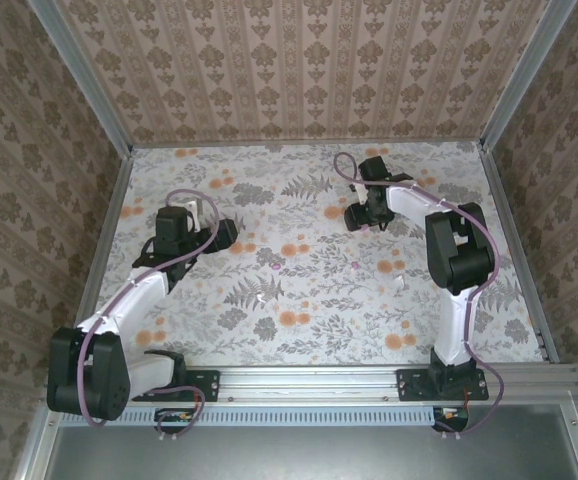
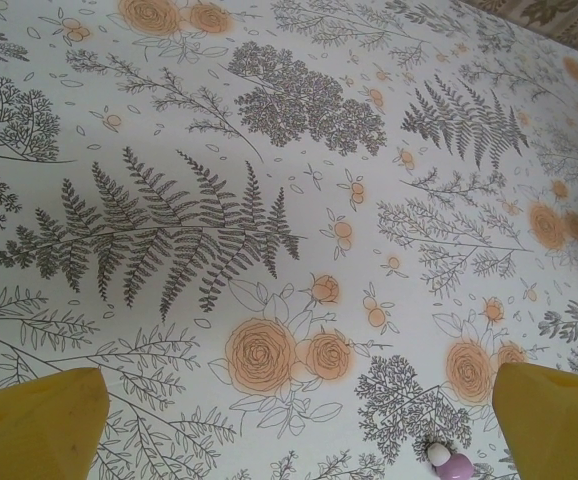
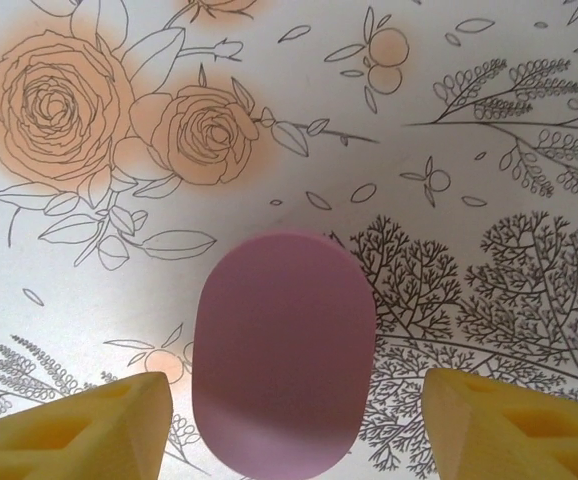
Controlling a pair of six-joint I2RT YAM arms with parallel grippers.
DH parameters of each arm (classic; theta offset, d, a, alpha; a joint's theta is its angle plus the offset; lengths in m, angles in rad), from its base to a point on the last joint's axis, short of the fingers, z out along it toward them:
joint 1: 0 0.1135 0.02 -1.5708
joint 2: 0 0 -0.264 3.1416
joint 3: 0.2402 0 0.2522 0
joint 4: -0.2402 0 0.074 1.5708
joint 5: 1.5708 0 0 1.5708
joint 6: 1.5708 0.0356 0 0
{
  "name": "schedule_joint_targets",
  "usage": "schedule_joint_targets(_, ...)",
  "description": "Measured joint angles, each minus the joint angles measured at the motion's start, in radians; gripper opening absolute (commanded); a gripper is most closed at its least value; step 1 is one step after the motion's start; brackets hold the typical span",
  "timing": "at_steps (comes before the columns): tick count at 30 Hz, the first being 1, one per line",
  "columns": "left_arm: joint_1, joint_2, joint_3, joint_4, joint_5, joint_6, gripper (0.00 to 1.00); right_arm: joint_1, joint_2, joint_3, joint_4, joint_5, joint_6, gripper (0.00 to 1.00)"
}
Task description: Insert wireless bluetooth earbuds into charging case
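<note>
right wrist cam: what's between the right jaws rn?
The pink case lies on the floral cloth between the jaws. The right wrist view shows a gap of cloth on each side, so neither jaw touches it.

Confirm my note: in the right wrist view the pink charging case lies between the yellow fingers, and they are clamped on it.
Not clamped. The right wrist view shows the pink charging case between the right gripper and its yellow fingers, but the tablecloth shows on both sides of it: the fingers stand apart from the case.
</note>
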State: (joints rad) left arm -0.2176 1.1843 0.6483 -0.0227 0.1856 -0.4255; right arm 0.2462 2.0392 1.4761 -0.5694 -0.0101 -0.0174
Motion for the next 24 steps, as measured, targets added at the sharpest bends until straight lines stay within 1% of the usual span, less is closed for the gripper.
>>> schedule_joint_targets(16, 0.0, 0.0, -0.006, 0.0, -0.003, 0.0, 1.0, 0.008, 0.058, 0.054, -0.055, 0.011, -0.002, 0.6)
schedule_joint_targets(21, 0.0, 0.0, -0.006, -0.001, -0.004, 0.0, 1.0, 0.008, 0.074, 0.077, -0.083, 0.014, 0.013, 0.55)
schedule_joint_targets(24, 0.0, 0.0, -0.006, -0.001, -0.003, 0.0, 1.0, 0.009, 0.08, 0.089, -0.09, 0.019, 0.019, 0.51)
